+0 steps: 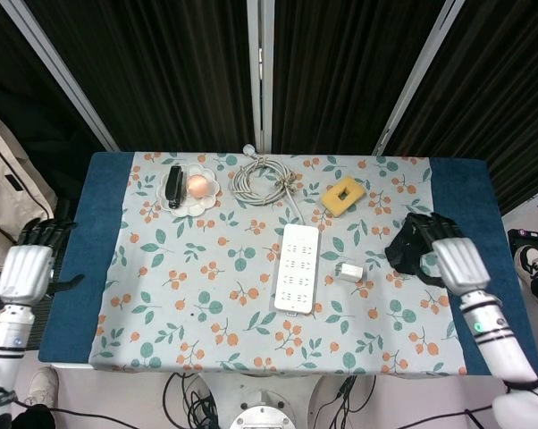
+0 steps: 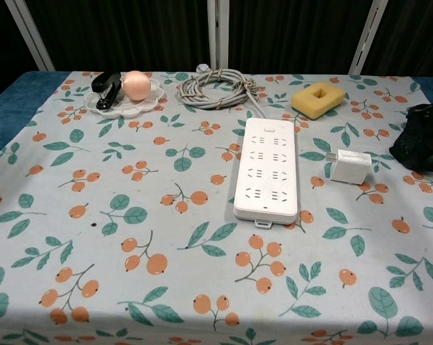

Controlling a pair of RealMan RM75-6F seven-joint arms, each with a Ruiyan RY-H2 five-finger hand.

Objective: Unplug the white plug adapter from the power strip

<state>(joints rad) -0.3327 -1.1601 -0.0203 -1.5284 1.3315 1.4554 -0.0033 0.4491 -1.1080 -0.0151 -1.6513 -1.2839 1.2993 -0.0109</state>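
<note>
Beside the power strip (image 2: pixel 266 169), white plug adapter (image 2: pixel 349 166), prongs stripward

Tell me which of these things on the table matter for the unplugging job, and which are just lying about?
Part of the job:
white plug adapter, lying beside the strip
power strip

Just lying about:
coiled cable
yellow sponge
white dish holding a black stapler and a peach-coloured ball
black cloth
</note>
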